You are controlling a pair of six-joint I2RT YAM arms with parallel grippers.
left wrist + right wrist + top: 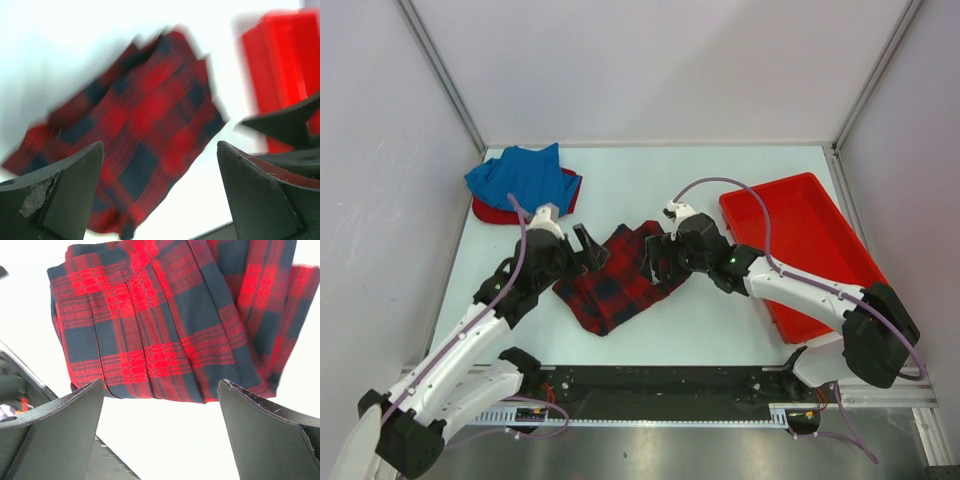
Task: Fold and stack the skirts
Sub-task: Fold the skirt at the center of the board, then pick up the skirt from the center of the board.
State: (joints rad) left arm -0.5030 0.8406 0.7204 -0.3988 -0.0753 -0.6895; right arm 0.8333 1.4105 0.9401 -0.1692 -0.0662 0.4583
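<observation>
The plaid skirt (620,278) is seen lying flat on the pale bench (720,190), about midway between left and right and somewhat toward the near edge, folded into a rough rectangle that is turned cornerwise. In the right wrist view the plaid skirt (165,325) is shown with pleats and layered folds along one side, and bare bench is seen below its edge, between the fingers. In the left wrist view the plaid skirt (145,135) is blurred, though its red-and-navy checks are made out. The skirt is flanked by both arms: the left gripper (588,248) is held over its far left edge and the right gripper (655,258) over its far right edge. Both sets of jaws are spread wide apart, and nothing is pinched between them in either wrist view, for the left gripper (160,145) as for the right gripper (161,382); whether any fingertip touches the cloth cannot be told. At the far left corner of the bench the blue skirt (520,178) is laid on top of the red skirt (495,213), of which only a rim is exposed along the near and right sides. This pair is kept apart from the plaid skirt. On the right side of the bench a red plastic tray (800,240) is placed at a slant, and its near left wall is crossed by the right arm.
</observation>
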